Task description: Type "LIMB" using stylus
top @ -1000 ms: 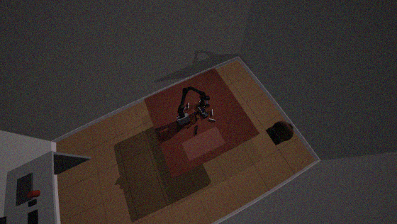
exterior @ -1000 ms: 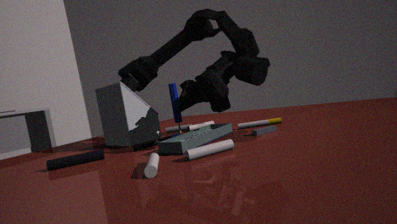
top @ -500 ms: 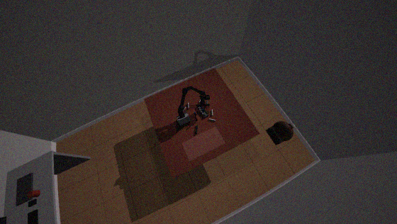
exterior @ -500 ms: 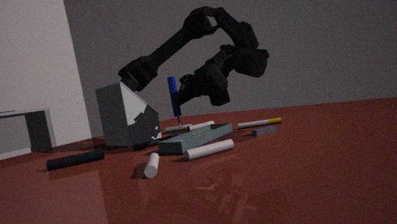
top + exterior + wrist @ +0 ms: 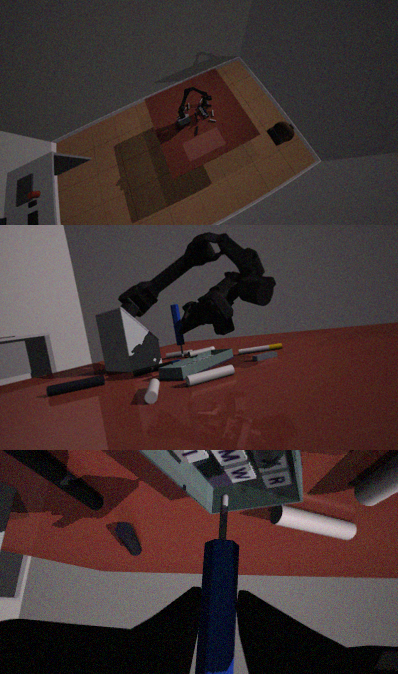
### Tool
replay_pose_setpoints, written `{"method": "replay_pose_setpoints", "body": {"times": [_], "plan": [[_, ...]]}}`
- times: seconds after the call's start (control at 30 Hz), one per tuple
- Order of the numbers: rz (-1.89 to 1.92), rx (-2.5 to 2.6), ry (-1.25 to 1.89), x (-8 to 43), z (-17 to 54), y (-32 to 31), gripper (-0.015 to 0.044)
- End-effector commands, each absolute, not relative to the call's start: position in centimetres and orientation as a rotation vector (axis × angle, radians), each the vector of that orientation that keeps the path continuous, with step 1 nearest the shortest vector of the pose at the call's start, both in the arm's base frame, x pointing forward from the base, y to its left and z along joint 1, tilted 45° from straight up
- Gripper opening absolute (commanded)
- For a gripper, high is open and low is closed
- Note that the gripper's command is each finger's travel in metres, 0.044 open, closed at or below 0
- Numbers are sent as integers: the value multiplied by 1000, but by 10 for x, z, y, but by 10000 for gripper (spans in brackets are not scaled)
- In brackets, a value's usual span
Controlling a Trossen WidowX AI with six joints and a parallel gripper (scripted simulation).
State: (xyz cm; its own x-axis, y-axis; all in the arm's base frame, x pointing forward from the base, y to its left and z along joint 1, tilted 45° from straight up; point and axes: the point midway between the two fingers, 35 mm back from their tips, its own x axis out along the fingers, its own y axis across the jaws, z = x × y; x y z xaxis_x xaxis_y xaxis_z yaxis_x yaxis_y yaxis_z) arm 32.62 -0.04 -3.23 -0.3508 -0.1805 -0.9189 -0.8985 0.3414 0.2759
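Note:
The blue stylus (image 5: pixel 174 312) (image 5: pixel 220 567) stands nearly upright with its thin tip down. My gripper (image 5: pixel 180 329) (image 5: pixel 218 597) is shut on its blue shaft. The grey-green keyboard (image 5: pixel 173 373) (image 5: pixel 272 500) lies below as a shallow walled tray of white lettered keys. In the wrist view the stylus tip (image 5: pixel 225 499) shows in front of the keyboard's near corner, below the M key (image 5: pixel 229 457) and the W key (image 5: pixel 240 473). An R key (image 5: pixel 276 479) shows to the right. Whether the tip touches anything cannot be told. L, I and B are not clearly readable.
White cylinders (image 5: pixel 210 375) (image 5: pixel 152 391) (image 5: pixel 317 523) lie close around the keyboard. A black cylinder (image 5: pixel 75 386), a yellow-ended white stick (image 5: pixel 260 349) and a grey block (image 5: pixel 264 357) lie farther out. The arm's base (image 5: pixel 110 342) stands beside the keyboard on the red mat (image 5: pixel 234 117).

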Motion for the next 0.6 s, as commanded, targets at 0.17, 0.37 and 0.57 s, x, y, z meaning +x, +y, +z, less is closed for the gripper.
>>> {"method": "replay_pose_setpoints", "body": {"times": [0.17, 0.37, 0.57], "plan": [[1067, -961, 1756, 328, -37, 6, 0], [1067, -961, 1756, 330, -39, 7, 81], [1067, -961, 1756, 330, -40, 8, 81]]}}
